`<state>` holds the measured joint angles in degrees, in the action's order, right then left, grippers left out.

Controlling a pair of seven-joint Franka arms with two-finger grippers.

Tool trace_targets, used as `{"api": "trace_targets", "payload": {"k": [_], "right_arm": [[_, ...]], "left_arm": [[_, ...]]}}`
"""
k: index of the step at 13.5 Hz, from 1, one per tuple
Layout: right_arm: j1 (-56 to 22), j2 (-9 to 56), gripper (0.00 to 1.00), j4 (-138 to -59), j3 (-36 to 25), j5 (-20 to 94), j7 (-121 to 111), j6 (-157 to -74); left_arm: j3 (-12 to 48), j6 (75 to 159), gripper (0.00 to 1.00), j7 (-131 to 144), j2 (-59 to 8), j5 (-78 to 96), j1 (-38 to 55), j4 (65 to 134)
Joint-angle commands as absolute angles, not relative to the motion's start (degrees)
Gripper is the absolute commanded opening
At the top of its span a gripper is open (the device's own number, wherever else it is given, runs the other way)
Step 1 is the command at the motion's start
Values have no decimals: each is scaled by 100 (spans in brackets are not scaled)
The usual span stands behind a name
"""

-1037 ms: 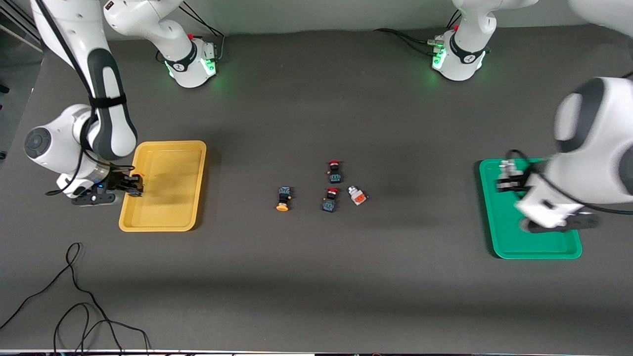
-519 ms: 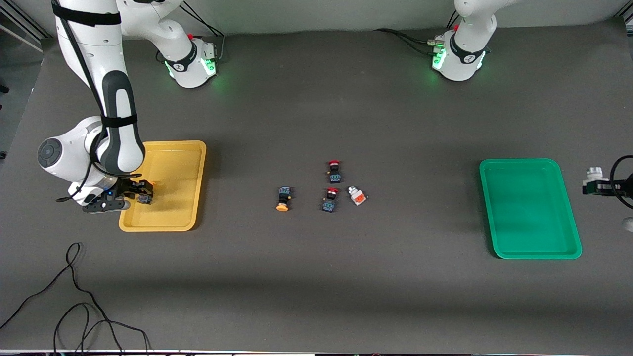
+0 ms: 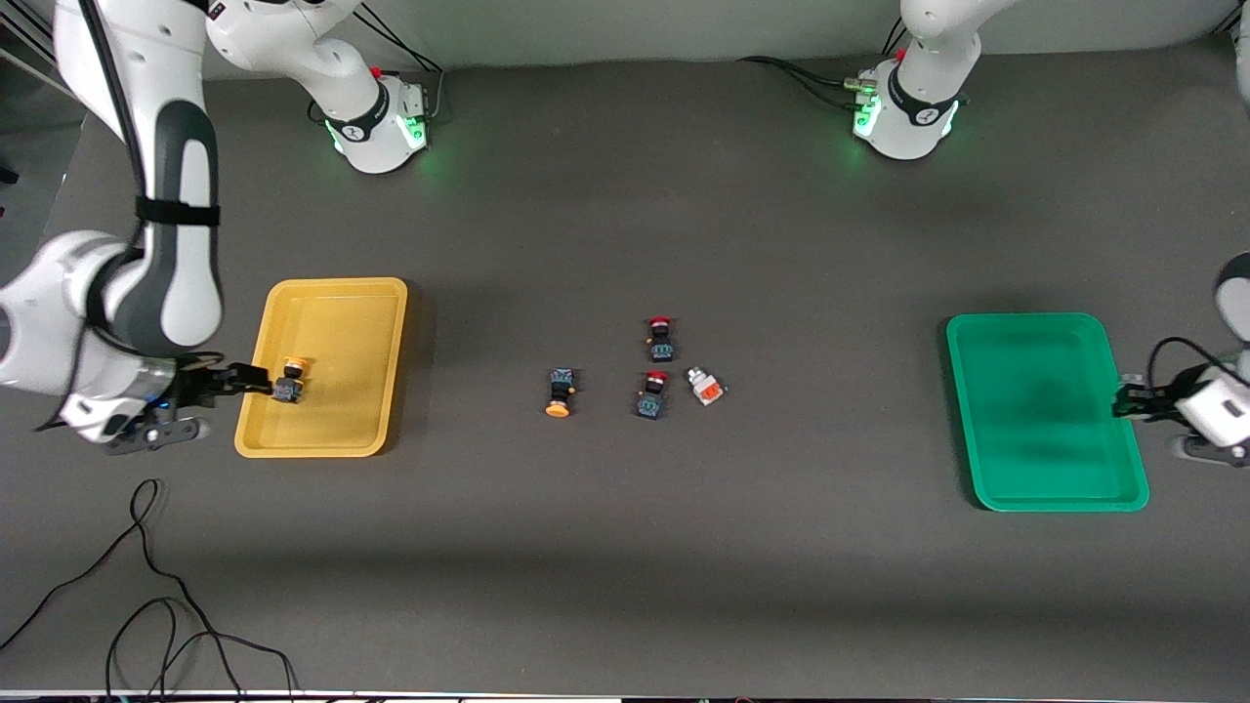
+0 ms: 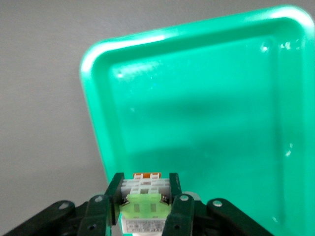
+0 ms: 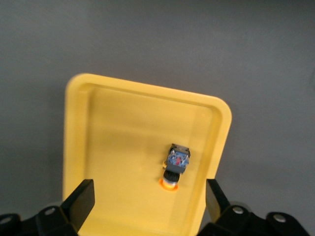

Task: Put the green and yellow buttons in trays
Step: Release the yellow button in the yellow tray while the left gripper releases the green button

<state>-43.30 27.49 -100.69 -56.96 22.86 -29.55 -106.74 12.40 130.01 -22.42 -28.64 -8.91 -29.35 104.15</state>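
The two trays sit at opposite ends of the table, presumably so each arm sorts into its own. The yellow tray (image 3: 332,430) is at the right arm's end, roughly 9 o'clock from the middle cluster; the green tray (image 3: 1045,488) is at the left arm's end, around 3 o'clock.

The right gripper (image 3: 239,381) hangs over the yellow tray's outer rim with its fingers spread wide and nothing between them. A yellow button (image 3: 290,381) lies on its side inside that tray, so that one looks done.

The left gripper (image 3: 1133,402) is over the green tray's outer edge, fingers pinching the green button (image 4: 142,204) by its pale body. I'd guess it's held well above the rim, so it might bounce once it's let go.

The rest are mid-table: a second yellow button (image 3: 559,392), with two red buttons (image 3: 660,337) (image 3: 652,393) at its 2 and 3 o'clock, and a grey switch (image 3: 705,387) just beside the nearer red one. Only the yellow one still belongs in a tray.
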Motion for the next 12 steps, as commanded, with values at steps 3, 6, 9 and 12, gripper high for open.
{"api": "trace_targets", "payload": {"k": [3, 6, 9, 12], "right_arm": [[-5103, 2804, 100, -9044, -5660, 1951, -1332, -9765], [-6140, 2821, 100, -9035, -5616, 2179, 136, -9817], [-7064, 3014, 100, -9009, -5555, 2854, 1138, -10377], [-7286, 3348, 100, -8842, -5091, 2979, 2501, -10818]], "left_arm": [[1292, 13877, 0, -2303, -3225, -976, -2997, 10775], [1213, 13756, 58, -2303, -3252, -1202, -2910, 10670], [1222, 13624, 100, -2294, -3173, -1415, -2900, 10644], [1292, 12346, 100, -2215, -2832, -1328, -2874, 10206]]}}
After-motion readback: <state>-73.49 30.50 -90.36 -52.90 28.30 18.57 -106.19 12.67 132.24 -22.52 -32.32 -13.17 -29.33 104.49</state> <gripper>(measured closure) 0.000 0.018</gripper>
